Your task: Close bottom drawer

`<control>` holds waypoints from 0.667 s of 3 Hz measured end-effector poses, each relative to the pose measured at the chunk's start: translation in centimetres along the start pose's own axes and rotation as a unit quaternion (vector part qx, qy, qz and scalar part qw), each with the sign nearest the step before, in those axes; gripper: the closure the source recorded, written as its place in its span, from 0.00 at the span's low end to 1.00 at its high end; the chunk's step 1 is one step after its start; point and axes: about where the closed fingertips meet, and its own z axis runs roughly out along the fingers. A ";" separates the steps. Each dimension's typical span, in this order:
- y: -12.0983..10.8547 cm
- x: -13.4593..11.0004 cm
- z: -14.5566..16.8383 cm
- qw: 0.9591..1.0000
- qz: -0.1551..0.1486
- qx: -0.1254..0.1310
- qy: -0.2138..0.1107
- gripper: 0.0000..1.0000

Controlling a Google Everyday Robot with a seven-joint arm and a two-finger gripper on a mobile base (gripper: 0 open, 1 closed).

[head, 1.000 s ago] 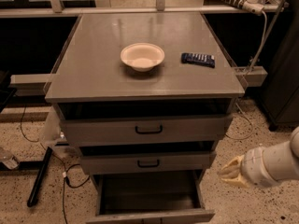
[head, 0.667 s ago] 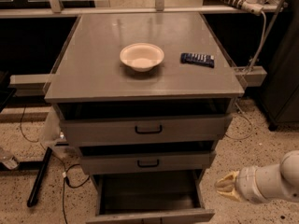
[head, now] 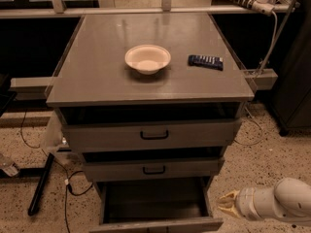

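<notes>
Camera view shows the arm (head: pixel 286 205) stretched level, gripper (head: pixel 224 204) just beside the open bottom drawer (head: pixel 155 203), its state not discernible.

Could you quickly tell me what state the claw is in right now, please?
Claw: cannot be told whether open or closed; it sits low, just right of the pulled-out bottom drawer.

end effector (head: pixel 227 203) low, far right
</notes>
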 end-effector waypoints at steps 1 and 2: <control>0.0 0.0 0.0 1.000 0.000 0.000 0.000 1.00; 0.6 1.1 2.6 1.000 0.002 -0.006 0.010 1.00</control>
